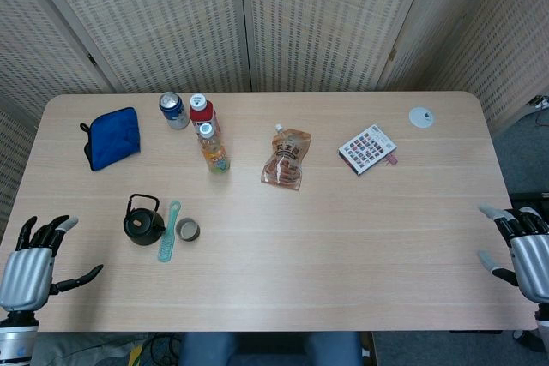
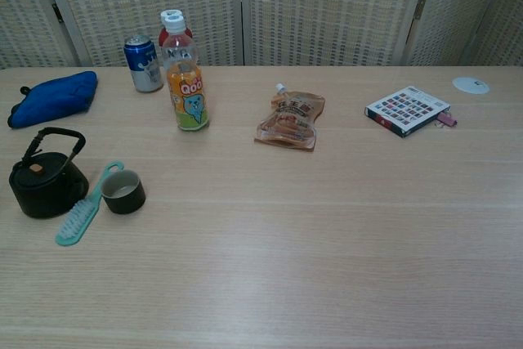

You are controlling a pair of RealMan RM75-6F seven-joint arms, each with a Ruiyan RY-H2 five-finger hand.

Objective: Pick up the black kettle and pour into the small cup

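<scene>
Left hand (image 1: pixel 34 256) and right hand (image 1: pixel 521 242) both empty, fingers spread, at tabletop (image 1: pixel 360 246) edges, mint-green plastic brush (image 1: pixel 169 231) lying between black round kettle (image 1: pixel 143 220) and small dark cup (image 1: pixel 187 230)

Black kettle (image 2: pixel 47 185), teal brush (image 2: pixel 82 209) (pouch (image 2: pixel 54 96) blue).

Table layout, head view: most things sit in the left and upper parts of the frame.

At lower left the kettle (image 1: pixel 143 221), brush (image 1: pixel 169 231) and cup (image 1: pixel 187 230) stand in a row, left to right. Above them lie the pouch (image 1: pixel 112 137), can (image 1: pixel 173 111) and two bottles (image 1: pixel 210 138). A snack bag (image 1: pixel 286 159) lies at centre, a booklet (image 1: pixel 367 148) to its right and a disc (image 1: pixel 420 117) at upper right.
</scene>
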